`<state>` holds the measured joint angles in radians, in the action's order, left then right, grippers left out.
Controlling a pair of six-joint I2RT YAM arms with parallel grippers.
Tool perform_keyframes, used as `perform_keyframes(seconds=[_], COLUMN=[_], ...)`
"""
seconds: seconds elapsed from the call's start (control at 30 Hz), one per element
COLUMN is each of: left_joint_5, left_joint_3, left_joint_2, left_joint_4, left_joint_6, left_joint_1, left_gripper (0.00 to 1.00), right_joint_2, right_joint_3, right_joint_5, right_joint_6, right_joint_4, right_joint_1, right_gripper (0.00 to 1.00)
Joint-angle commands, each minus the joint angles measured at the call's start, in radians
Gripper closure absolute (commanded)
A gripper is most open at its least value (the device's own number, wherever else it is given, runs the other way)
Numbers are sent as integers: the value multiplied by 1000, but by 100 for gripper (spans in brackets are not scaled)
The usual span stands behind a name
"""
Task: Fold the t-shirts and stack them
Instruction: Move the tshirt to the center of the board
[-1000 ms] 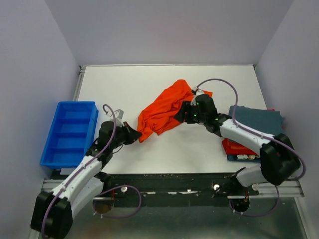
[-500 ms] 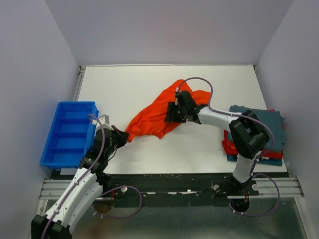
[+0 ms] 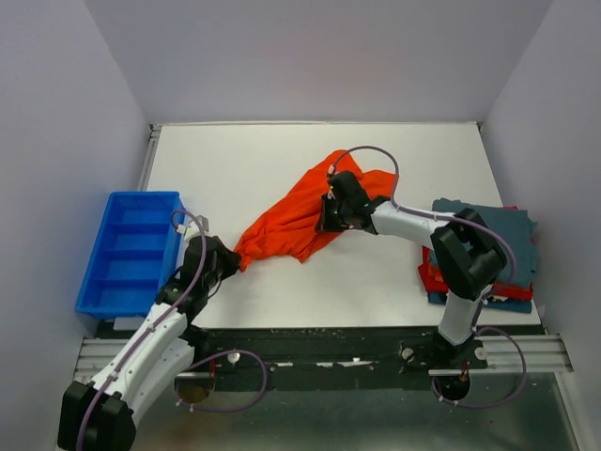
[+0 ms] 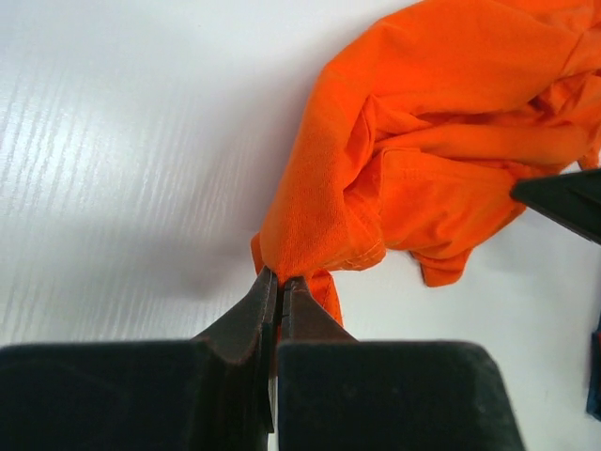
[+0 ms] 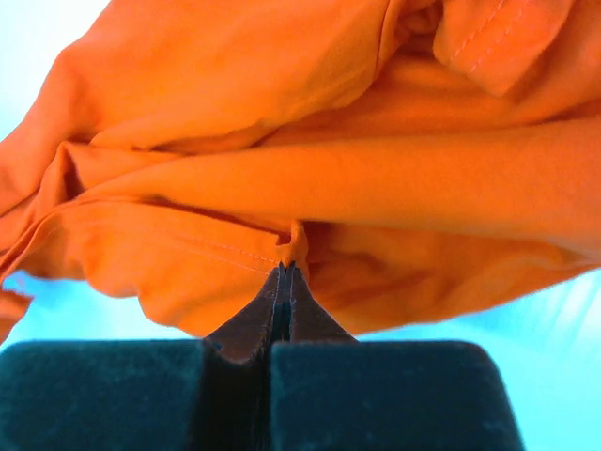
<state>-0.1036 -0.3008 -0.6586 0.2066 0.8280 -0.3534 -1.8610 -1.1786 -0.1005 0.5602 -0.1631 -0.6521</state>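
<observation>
Between grey walls point(image 3: 310, 56) on the white table point(image 3: 282, 160), left tool point(image 4: 279, 280) and right tool point(image 5: 285, 271) pinch the orange-red t-shirt point(image 3: 291, 221)

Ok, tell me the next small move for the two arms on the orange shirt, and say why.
Probably lift slightly and draw the two end effectors apart to spread the cloth. The left end effector is shut on the near-left end of the orange t-shirt, the right end effector is shut on a fold farther along, and the shirt lies bunched on the table between them.
</observation>
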Motion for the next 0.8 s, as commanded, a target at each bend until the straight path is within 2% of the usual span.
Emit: perform_keyframes(seconds=[0.0,0.03,0.1,0.23,0.37,0.4,0.47,0.5,0.53,0.57,0.6,0.63,0.67,0.77], left_joint_5=[-74,-83,-81,45,70,91,149,178,197,188,179,173,162,111], left_joint_3=[-67,-83,-153,-279,-435,-480,-549,-569,-572,-567,-558,-549,-543,-525], left_joint_2=[-90,-117,-225,-399,-594,-639,-708,-735,-754,-763,-768,-768,-762,-707], left_joint_4=[-24,-33,-82,-151,-193,-200,-232,-257,-289,-312,-326,-329,-319,-276], left_joint_6=[20,20,20,37,14,-4,-55,-85,-108,-116,-118,-115,-110,-121], left_joint_1=[34,50,126,272,298,298,298,300,300,303,309,323,333,344], left_gripper=[100,100,100,100,100,100,100,100,94,69,38,16,11,8], right_joint_2=[132,164,287,387,439,439,439,448,460,474,493,508,522,555], right_joint_3=[68,95,184,256,283,274,258,260,263,266,267,267,269,278], right_joint_5=[-34,-53,-18,-5,-45,-50,-59,-15,28,71,123,146,157,218], right_joint_6=[-39,-49,-106,-161,-264,-287,-275,-269,-270,-270,-272,-270,-264,-212], right_joint_4=[14,25,36,69,142,142,132,132,132,129,125,117,108,71], right_joint_1=[-9,-17,-121,-315,-512,-561,-569,-569,-567,-566,-558,-540,-512,-420], right_gripper=[99,99,99,99,99,90,49,34,26,20,16,16,16,23])
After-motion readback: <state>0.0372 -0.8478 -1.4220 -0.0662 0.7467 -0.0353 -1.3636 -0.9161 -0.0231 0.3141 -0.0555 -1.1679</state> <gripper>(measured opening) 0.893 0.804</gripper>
